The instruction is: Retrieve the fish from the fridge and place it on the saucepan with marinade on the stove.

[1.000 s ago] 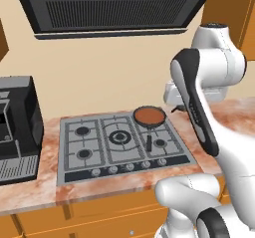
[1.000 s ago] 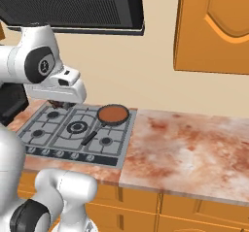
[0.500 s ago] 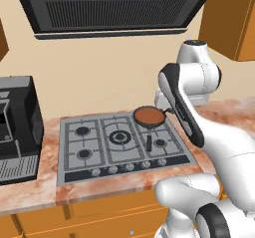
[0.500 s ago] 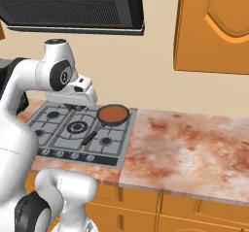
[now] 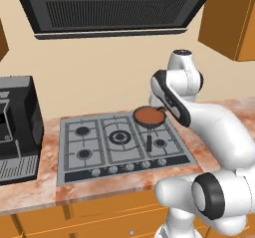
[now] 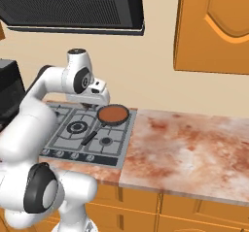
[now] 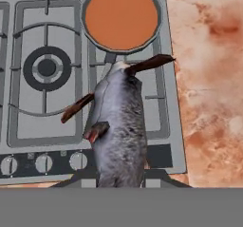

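Looking at the scene, we note these things:
Fish: we see the fish (image 7: pixel 119 131) in the hand view, a grey body with reddish-brown fins, rising from the bottom edge between the tips of the pincer (image 7: pixel 121 181); its far end reaches the near rim of the pan.
Pincer: clamped on the fish; in the right base view the hand (image 6: pixel 95 94) hangs over the back of the stove, just left of the pan.
Saucepan with marinade: the saucepan with marinade (image 5: pixel 148 116) stands on the back right burner of the stove (image 5: pixel 119 145); its contents are reddish-brown, and its black handle (image 6: pixel 90 138) points toward the front knobs.
Stove: a grey cooktop with black grates, a large round burner (image 7: pixel 46 68) in the middle and a row of knobs (image 5: pixel 128 167) along the front.
Around: a black coffee machine (image 5: pixel 16 127) stands on the tabletop (image 6: pixel 194 148) well to the left of the stove; a dark hood (image 5: pixel 117 8) hangs above; an orange cabinet (image 6: pixel 214 27) is on the wall at the right.
In the way: in the left base view the white arm (image 5: pixel 199 122) is to the right of the stove; nothing lies between fish and pan that we can see.
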### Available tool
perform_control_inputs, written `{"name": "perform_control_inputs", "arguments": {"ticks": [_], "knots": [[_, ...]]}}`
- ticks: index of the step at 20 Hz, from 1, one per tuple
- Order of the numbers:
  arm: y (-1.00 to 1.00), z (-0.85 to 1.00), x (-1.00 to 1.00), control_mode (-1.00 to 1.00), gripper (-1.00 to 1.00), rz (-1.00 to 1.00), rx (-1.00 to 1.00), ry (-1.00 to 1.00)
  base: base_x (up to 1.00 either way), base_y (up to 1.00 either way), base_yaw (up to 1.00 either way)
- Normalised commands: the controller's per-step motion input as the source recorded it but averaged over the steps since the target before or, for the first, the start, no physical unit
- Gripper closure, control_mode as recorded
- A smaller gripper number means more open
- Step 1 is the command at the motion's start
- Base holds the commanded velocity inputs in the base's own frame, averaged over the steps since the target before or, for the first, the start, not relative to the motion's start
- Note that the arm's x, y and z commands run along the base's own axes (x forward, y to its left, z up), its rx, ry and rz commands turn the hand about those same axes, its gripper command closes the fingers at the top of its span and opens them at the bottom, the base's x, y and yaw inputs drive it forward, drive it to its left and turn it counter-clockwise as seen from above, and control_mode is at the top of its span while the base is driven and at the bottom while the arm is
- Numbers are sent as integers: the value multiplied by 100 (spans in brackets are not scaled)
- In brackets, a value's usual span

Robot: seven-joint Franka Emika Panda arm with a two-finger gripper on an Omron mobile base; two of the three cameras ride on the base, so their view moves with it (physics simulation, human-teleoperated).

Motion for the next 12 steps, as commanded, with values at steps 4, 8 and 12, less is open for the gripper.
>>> {"name": "perform_control_inputs", "arguments": {"ticks": [4, 8, 12], "knots": [[0, -47, 96, -100, 100, 0, 0, 2, 0, 0, 0], [0, -33, 88, -100, 100, 0, 1, 8, 0, 0, 0], [0, -12, 72, -100, 100, 0, 6, 24, 0, 0, 0]]}}
